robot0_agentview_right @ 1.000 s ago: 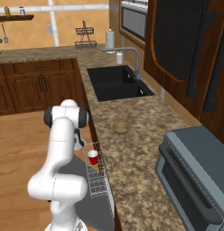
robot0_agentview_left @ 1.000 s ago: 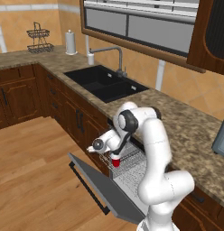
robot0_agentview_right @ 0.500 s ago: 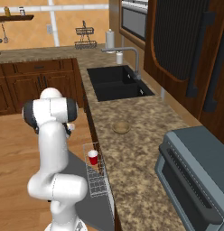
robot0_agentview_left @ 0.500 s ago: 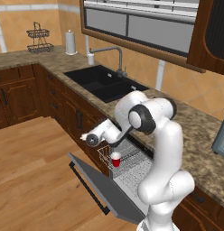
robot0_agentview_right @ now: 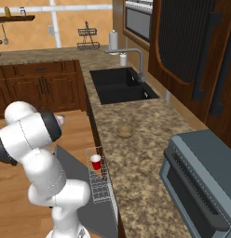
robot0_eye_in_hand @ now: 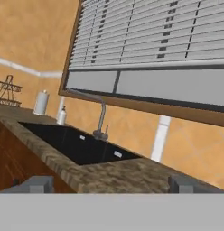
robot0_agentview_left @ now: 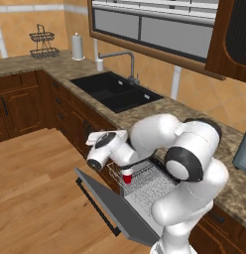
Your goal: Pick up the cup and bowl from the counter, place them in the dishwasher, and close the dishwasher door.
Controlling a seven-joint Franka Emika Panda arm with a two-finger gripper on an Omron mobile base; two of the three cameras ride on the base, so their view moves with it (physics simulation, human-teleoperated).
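We see the cup [robot0_agentview_left: 127, 177] upright in the rack [robot0_agentview_left: 147, 182], the bowl [robot0_agentview_right: 124, 130] on the counter [robot0_agentview_right: 136, 153], and our fingers [robot0_eye_in_hand: 38, 184] wide, holding nothing.

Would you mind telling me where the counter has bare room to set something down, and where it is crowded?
The counter is bare between the sink and the bowl, and again from the bowl toward the toaster oven. The back corner is crowded: wire rack, paper towel roll. In the dishwasher rack, room remains beyond the cup.
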